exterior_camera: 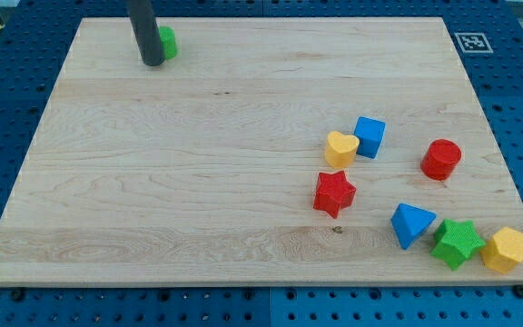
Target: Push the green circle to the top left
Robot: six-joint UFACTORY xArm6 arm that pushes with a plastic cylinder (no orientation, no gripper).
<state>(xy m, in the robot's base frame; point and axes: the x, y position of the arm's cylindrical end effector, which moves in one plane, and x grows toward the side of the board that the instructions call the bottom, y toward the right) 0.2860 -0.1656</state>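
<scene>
The green circle point(167, 42) lies near the top left of the wooden board point(198, 182), partly hidden behind my rod. My tip point(151, 62) rests on the board just left of and in front of the green circle, touching or almost touching it.
At the view's right lie a yellow heart point(340, 148), a blue cube point(369, 136), a red cylinder point(441, 159), a red star point(334, 193), a blue triangle point(411, 224), a green star point(457, 242) and a yellow hexagon point(506, 250). The board's top edge is close behind the green circle.
</scene>
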